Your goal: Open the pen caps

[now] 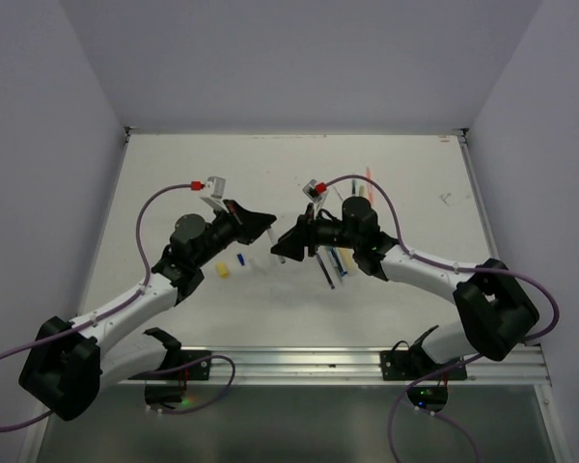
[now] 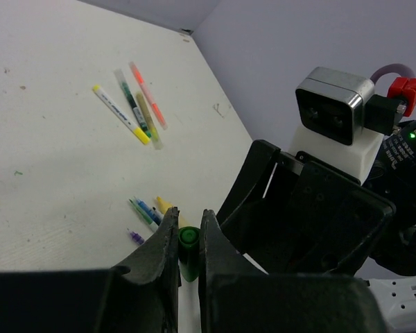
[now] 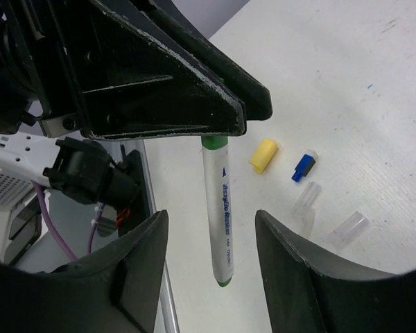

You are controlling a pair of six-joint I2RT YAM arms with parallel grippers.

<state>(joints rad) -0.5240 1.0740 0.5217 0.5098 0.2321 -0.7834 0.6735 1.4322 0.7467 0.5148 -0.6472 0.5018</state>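
My left gripper (image 1: 266,225) (image 2: 188,218) is shut on the green end (image 2: 188,243) of a white marker with green ends (image 3: 217,215), held above the table. The marker's body points toward my right gripper (image 1: 288,243) (image 3: 209,218). The right gripper is open, its fingers (image 3: 142,243) on both sides of the marker's free end without touching it. Loose caps lie on the table below: a yellow one (image 3: 263,155) (image 1: 223,271), a blue one (image 3: 303,166) (image 1: 239,259) and three clear ones (image 3: 308,196). I cannot tell whether the gripped green end is a cap.
Several pens (image 2: 147,211) lie under the right arm (image 1: 334,266). Another cluster of pens, yellow, green and orange-red (image 2: 135,107), lies farther back near the table's far right (image 1: 369,179). White walls enclose the table; an aluminium rail (image 1: 299,362) runs along its near edge.
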